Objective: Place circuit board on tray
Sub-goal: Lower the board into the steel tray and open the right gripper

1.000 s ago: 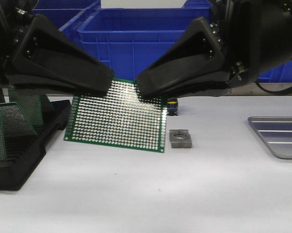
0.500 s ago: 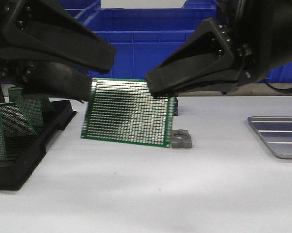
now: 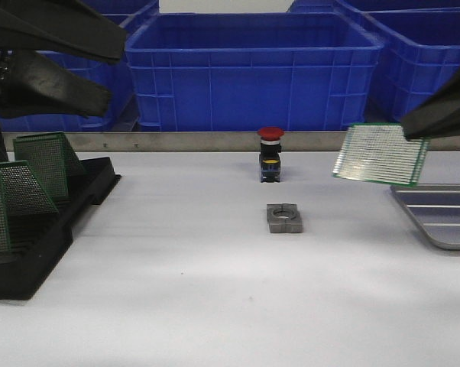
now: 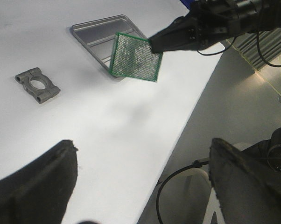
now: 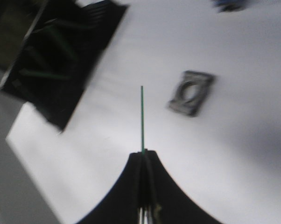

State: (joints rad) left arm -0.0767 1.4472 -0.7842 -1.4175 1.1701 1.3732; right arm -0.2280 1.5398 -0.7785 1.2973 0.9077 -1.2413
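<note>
Board: circuit board (image 3: pixel 380 154), thin, stiff, probably light, pinched by one edge in the right hand (image 5: pixel 143 151), hanging tilted just beside the tray (image 3: pixel 436 215). Left hand (image 4: pixel 140 186) spread, empty. Edge hold suits it.

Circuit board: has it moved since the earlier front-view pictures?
Yes. The circuit board, held by the right gripper, went from left of the grey metal block to its right, now at the tray's near edge.
</note>
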